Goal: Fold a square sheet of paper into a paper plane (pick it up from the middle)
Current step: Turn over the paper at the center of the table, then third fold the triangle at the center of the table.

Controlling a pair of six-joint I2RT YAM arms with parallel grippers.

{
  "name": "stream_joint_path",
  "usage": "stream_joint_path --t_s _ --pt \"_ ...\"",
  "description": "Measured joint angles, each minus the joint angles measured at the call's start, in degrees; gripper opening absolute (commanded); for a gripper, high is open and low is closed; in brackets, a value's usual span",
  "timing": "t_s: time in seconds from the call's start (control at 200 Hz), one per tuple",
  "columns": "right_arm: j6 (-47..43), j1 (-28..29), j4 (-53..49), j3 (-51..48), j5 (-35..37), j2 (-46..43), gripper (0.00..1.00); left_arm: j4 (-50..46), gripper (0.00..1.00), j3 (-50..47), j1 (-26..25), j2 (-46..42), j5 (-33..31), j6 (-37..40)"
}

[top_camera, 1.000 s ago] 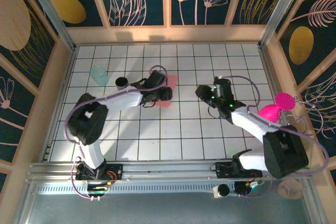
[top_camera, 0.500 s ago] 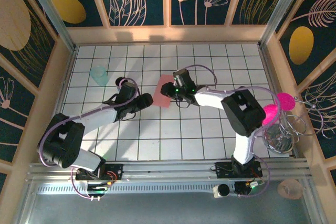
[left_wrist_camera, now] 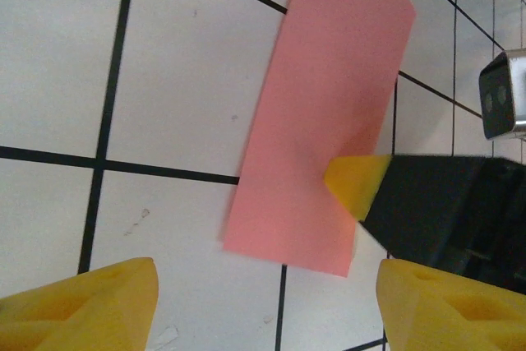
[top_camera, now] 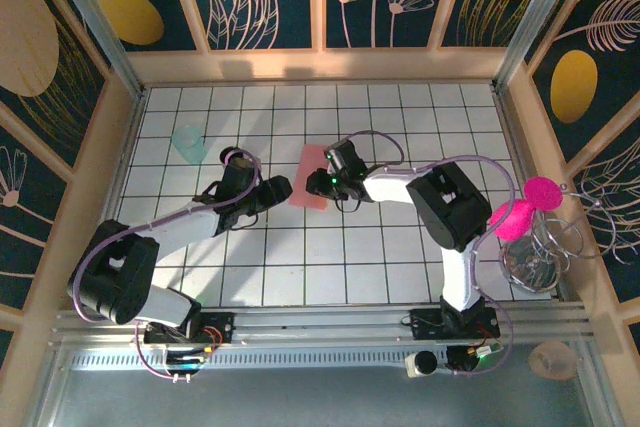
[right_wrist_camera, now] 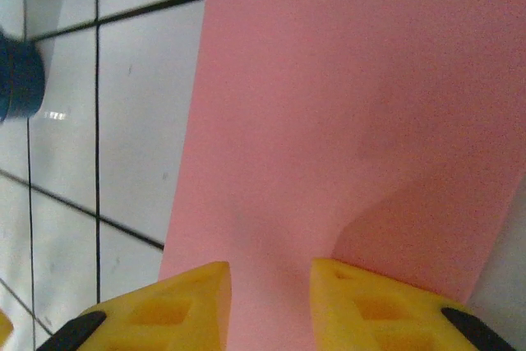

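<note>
**DESK:** Overhead first. Where is the paper?

**PHOTOGRAPHER:** The salmon-pink sheet lies flat near the middle of the white tiled table and shows as a narrow rectangle. The left gripper sits just beside its left edge. The right gripper is at its right edge. A teal cup stands well apart to the far left, and a magenta disc is off by the right wall.

**DESK:** And the left wrist camera?

**PHOTOGRAPHER:** The left gripper has its yellow jaws spread wide with nothing between them. The sheet lies just ahead on the tiles. One yellow fingertip of the right gripper touches the sheet's long edge.

**DESK:** Right wrist?

**PHOTOGRAPHER:** The sheet spreads across the tiles directly ahead. The right gripper holds its jaws a narrow gap apart, with the tips over the paper. Whether they pinch it, I cannot tell.
</note>
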Motion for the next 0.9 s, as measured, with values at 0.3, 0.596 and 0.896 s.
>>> stream_joint_path --t_s 0.3,0.596,0.896 --pt "-6.14 0.0 -1.81 -8.46 -4.9 -8.02 0.31 -0.2 0.67 0.0 0.0 0.66 4.17 0.59" --pt "2.71 0.0 2.1 -9.2 0.0 -15.43 0.32 0.59 0.63 -1.53 -0.85 0.59 7.32 -2.25" --pt "6.34 0.0 1.84 -9.2 1.51 -10.01 0.32 1.01 0.57 -1.9 -3.98 2.49 8.57 -3.52"
